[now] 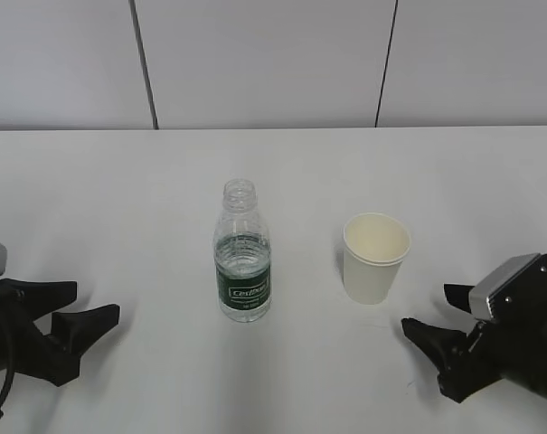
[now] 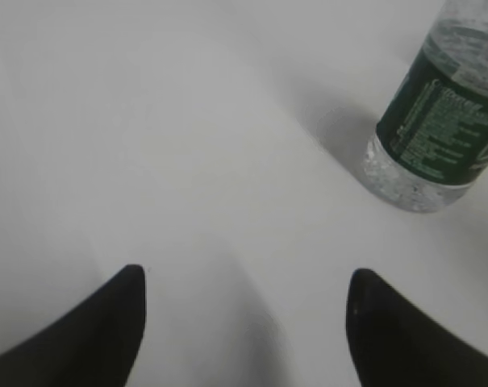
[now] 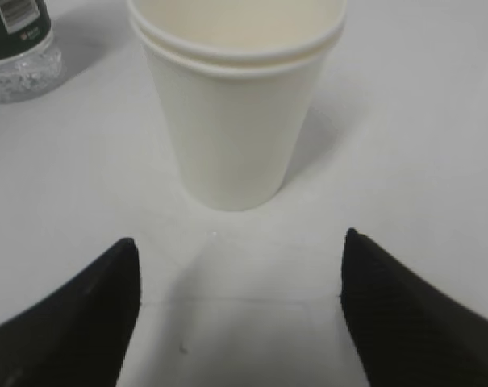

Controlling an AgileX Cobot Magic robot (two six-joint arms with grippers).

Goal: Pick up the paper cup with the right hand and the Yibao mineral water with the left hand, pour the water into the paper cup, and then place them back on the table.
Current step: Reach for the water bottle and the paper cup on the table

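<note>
The Yibao mineral water (image 1: 243,256), a clear capless bottle with a dark green label, stands upright mid-table; its lower part shows in the left wrist view (image 2: 437,121) and a corner of it in the right wrist view (image 3: 18,40). The white paper cup (image 1: 375,258) stands upright to its right, empty, and fills the top of the right wrist view (image 3: 235,97). My left gripper (image 1: 97,303) (image 2: 244,282) is open and empty, low at the left, apart from the bottle. My right gripper (image 1: 431,312) is open and empty, just right of and nearer than the cup (image 3: 237,246).
The white table (image 1: 273,163) runs back to a pale panelled wall (image 1: 255,63) with dark seams. A silver-grey box (image 1: 501,285) sits on the right wrist.
</note>
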